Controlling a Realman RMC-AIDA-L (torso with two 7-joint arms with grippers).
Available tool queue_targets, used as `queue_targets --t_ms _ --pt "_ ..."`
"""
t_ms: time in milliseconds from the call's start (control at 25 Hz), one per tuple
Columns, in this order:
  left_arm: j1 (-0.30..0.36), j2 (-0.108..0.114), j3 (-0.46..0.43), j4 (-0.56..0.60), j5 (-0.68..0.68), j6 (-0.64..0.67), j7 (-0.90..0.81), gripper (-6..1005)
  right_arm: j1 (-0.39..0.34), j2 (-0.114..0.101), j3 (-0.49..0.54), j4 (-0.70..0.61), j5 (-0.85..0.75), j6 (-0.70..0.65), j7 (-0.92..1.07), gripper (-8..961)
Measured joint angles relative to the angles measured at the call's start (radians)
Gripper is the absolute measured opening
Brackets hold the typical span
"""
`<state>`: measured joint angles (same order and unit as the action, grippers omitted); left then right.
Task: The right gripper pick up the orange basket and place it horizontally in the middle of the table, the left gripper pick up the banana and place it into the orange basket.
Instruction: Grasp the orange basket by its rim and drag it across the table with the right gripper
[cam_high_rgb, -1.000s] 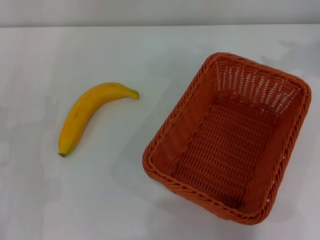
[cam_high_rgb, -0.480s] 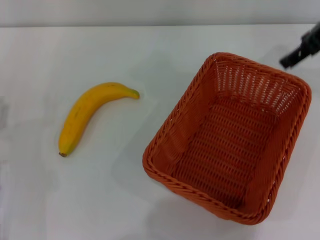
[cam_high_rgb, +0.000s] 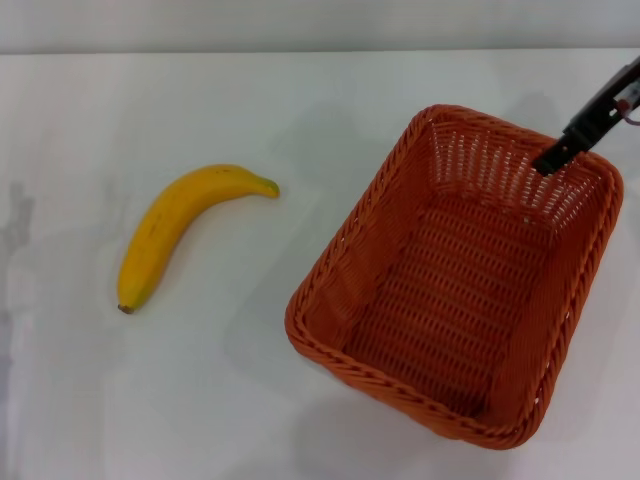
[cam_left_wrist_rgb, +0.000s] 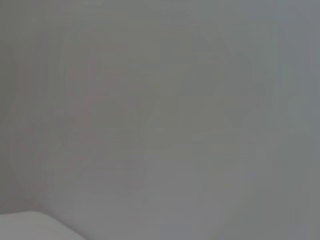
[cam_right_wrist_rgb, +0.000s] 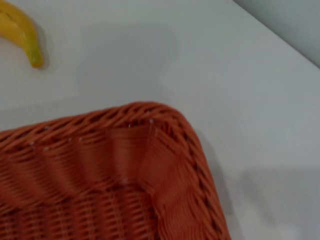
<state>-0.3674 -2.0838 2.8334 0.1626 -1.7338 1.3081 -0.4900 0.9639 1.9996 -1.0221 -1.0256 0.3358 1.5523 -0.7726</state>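
Head view shows the slim black right gripper (cam_high_rgb: 553, 158) slanting in from the far right, over the far rim of the large orange woven basket (cam_high_rgb: 455, 275). Whether its fingers are apart cannot be told. Well to its left, the curved yellow banana (cam_high_rgb: 178, 227) lies on the white table (cam_high_rgb: 200, 400).

Right gripper (cam_high_rgb: 552, 158): enters from the far right as a slim black tip on a dark arm end, angled downward and toward the left, poised in the air. Finger spacing cannot be made out. The left arm does not appear.
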Motion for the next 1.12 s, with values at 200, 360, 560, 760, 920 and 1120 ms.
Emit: queue_targets --t_ms 200,360,560,760,920,1120 --pt "-0.007 0.002 -0.002 0.000 -0.002 -0.001 0.000 873 0.033 0.006 -0.001 0.101 0.001 -0.054 -0.014 818" --pt "-0.011 0.003 -0.002 -0.002 -0.005 -0.002 -0.001 873 0.041 0.009 -0.001 0.139 0.005 -0.101 -0.019 807" --pt "-0.013 0.004 -0.002 -0.008 -0.005 -0.003 -0.001 873 0.062 0.003 0.001 0.196 0.005 -0.116 -0.014 793" --pt "-0.019 0.004 -0.003 -0.018 -0.007 -0.003 -0.001 873 0.059 0.000 0.009 0.204 0.007 -0.133 -0.009 568" --pt "-0.024 0.004 -0.003 -0.023 -0.008 -0.003 -0.001 873 0.065 -0.006 0.010 0.209 0.008 -0.127 0.003 402" --pt "-0.026 0.004 -0.003 -0.024 -0.010 -0.003 -0.001 873 0.066 -0.021 0.025 0.211 0.011 -0.105 0.040 288"
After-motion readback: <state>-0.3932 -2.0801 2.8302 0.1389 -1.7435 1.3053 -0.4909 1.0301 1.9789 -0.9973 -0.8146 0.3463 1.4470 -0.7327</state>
